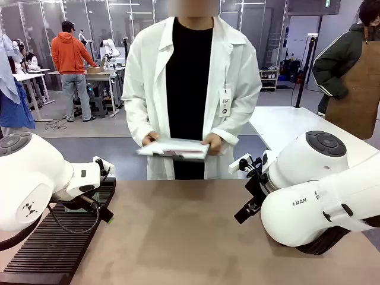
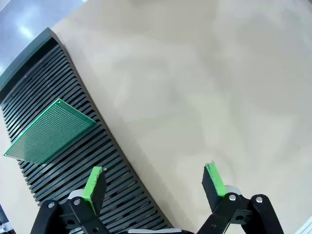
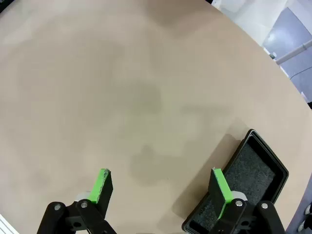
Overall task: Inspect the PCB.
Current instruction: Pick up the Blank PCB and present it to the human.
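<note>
Front: person [image 1: 190, 89] across the tabletop [image 1: 178, 237] holds a clipboard [image 1: 175, 148], black slotted rack [image 1: 53, 237] at left. Left wrist: left gripper [image 2: 153, 171] open, PCB [image 2: 48, 130] sits tilted on the rack. Right wrist: right gripper [image 3: 160, 175] open over tabletop, black tray [image 3: 268, 152] beside one finger.

On my feed the beige tabletop [image 1: 178, 237] carries a black slotted rack [image 1: 53, 249] along its left edge, reaching into the near left corner. A shallow black tray [image 3: 253, 180] with a dark foam lining sits close to the tabletop's edge. Beyond the far edge stands a person in a white lab coat [image 1: 237, 77], holding a clipboard [image 1: 174, 148] with white paper, badge [image 1: 225, 102] on the chest.
</note>
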You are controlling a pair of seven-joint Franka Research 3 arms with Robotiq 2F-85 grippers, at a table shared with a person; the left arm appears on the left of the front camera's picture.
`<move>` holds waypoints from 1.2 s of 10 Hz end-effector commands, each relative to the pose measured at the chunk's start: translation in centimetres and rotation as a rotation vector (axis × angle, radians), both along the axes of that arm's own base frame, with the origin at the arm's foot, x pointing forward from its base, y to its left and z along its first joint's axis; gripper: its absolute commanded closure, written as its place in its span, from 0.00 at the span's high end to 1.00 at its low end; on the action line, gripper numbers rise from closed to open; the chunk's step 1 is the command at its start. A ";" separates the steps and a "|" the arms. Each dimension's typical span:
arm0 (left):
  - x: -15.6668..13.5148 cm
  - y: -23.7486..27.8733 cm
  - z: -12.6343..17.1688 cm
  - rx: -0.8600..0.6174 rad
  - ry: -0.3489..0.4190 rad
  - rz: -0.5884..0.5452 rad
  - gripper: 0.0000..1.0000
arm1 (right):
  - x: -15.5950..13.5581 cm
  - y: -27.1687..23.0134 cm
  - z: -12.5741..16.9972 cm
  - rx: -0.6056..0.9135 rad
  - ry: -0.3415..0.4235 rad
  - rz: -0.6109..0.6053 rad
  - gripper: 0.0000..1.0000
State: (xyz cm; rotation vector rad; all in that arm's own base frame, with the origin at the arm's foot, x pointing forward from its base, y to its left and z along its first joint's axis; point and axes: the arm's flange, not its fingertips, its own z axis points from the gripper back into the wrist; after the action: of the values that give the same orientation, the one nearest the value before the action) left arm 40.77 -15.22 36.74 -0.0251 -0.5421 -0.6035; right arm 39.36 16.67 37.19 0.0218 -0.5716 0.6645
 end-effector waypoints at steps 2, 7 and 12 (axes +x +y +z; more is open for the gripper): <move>0.0 0.0 0.0 0.000 0.000 0.000 1.00 | 0.0 0.0 0.0 0.000 0.000 0.000 1.00; 0.0 0.0 0.0 0.000 0.000 0.000 1.00 | 0.0 0.0 0.0 0.000 0.000 0.000 1.00; 0.2 0.3 1.4 0.023 0.069 -0.021 1.00 | 0.3 -0.4 1.1 -0.001 0.025 -0.013 1.00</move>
State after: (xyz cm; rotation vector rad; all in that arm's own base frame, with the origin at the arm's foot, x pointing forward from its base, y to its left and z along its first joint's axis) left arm 40.78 -15.30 36.79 -0.0235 -0.5229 -0.6087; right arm 39.44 16.56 37.35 0.0205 -0.5662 0.6633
